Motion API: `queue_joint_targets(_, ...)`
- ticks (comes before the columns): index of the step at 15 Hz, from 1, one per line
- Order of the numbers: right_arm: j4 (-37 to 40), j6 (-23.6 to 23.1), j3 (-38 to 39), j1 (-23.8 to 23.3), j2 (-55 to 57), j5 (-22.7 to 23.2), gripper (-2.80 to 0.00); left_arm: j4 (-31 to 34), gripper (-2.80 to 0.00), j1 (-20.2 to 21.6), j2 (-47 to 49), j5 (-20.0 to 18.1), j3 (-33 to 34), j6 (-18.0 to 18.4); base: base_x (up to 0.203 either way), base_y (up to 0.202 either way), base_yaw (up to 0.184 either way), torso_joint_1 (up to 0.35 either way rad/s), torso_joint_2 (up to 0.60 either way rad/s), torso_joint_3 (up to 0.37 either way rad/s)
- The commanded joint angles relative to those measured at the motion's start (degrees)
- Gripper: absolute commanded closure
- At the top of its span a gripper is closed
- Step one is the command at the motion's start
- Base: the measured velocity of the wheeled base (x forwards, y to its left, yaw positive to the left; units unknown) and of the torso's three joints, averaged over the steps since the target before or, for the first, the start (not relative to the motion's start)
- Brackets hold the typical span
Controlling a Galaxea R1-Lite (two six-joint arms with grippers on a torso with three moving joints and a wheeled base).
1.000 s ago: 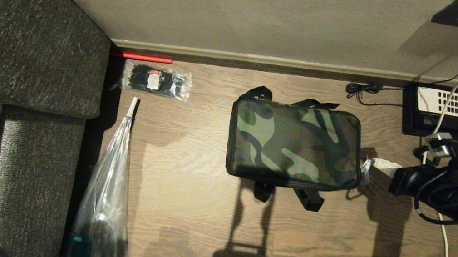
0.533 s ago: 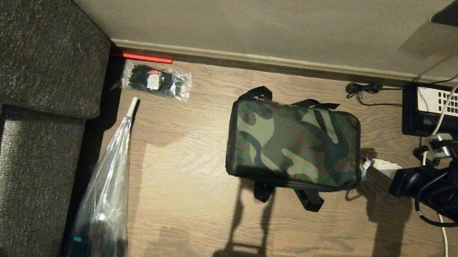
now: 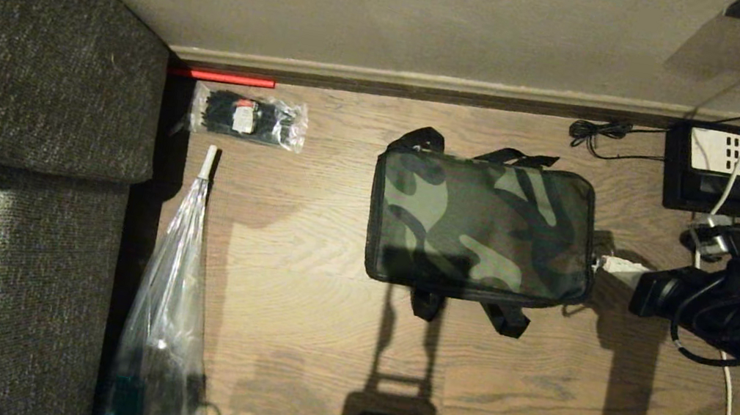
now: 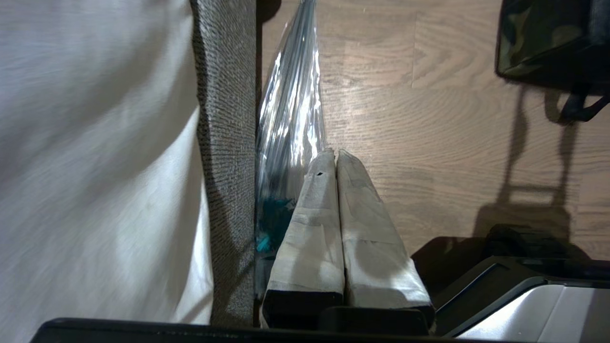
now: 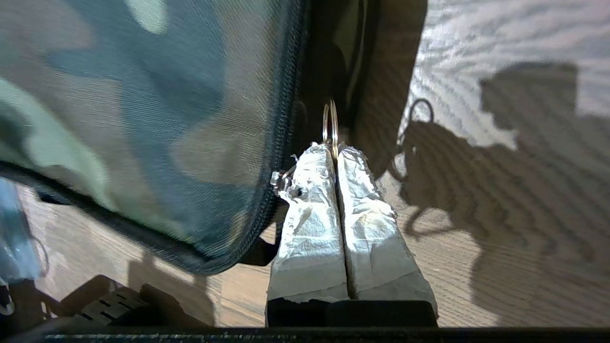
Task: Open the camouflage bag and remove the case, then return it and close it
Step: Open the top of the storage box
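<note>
Head view: zipped camouflage bag [image 3: 482, 229]

No wording, brand or number can be read anywhere. The telephone [image 3: 730, 174] by the wall has a white keypad with rows of dark keys — their markings are too small to make out. The packet of black cable ties [image 3: 249, 118] carries a small white-and-red label — its print cannot be read either. The camouflage bag [image 3: 482, 229] shows only its pattern, with no visible tag or logo.
</note>
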Motion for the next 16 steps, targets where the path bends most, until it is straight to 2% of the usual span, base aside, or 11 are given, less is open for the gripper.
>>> queue_joint_targets(1, -0.3, -0.1, 0.0, 0.0, -0.1, 0.2, 0.0, 0.0, 0.0, 0.0, -0.1, 0.0, 0.0, 0.0, 0.0, 0.0, 0.0, -0.002, 0.01, -0.193)
queue_joint_targets(4, -0.3, -0.1, 0.1, 0.0, -0.4, 0.3, 0.0, 0.0, 0.0, 0.0, -0.1, 0.0, 0.0, 0.1, 0.0, 0.0, 0.0, 0.001, 0.0, -0.179)
queue_joint_targets(10, 0.6, 0.2, -1.6, -0.1, -2.8, 0.3, 0.0, 0.0, 0.0, 0.0, -0.1, 0.0, 0.0, 0.1, 0.0, 0.0, 0.0, 0.001, 0.0, -0.015)
queue_joint_targets(14, 0.7, 8.5, -5.6, 0.0, -3.1, -2.0, 0.0, 0.0, 0.0, 0.0, -0.1, 0.0, 0.0, 0.2, 0.0, 0.0, 0.0, 0.0, 0.0, 0.0)
queue_joint_targets(16, 0.9, 8.8, -6.6, 0.0, -3.0, -3.0, 0.0, 0.0, 0.0, 0.0, -0.1, 0.0, 0.0, 0.2, 0.0, 0.0, 0.0, 0.0, 0.0, 0.0)
